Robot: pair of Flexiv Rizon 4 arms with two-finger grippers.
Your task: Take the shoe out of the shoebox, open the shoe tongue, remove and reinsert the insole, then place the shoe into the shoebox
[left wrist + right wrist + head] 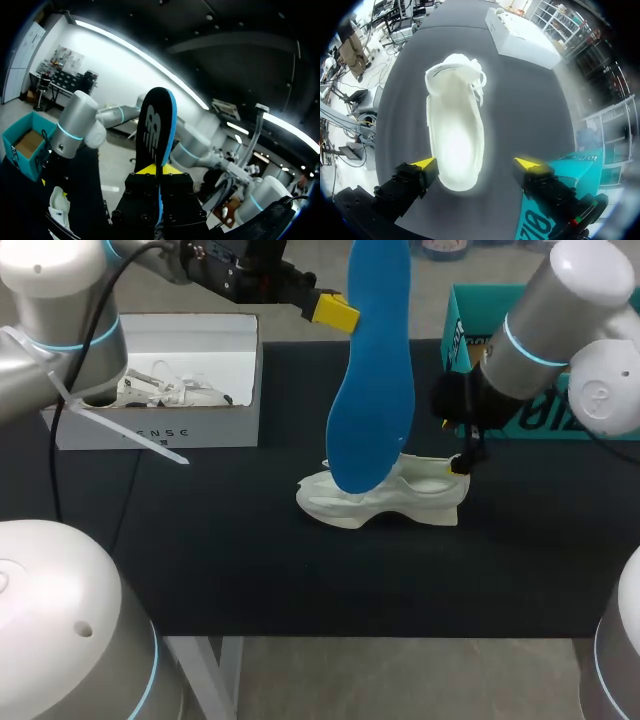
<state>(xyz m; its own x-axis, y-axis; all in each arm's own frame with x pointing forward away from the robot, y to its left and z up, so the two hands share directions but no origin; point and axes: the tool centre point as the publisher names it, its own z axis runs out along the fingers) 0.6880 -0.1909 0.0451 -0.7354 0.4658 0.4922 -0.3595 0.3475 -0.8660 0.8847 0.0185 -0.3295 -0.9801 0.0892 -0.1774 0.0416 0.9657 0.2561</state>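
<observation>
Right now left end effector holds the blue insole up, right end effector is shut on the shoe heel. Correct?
No. The right end effector is open: the right wrist view shows its fingers spread, one clear of the shoe. The rest stands.

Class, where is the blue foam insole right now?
Head view: the blue foam insole hangs upright from the left gripper, mid-table, lower end over the white shoe.

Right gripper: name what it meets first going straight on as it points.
The white shoe, lying straight ahead of the right gripper; probably its heel end, though depth is unclear.
</observation>
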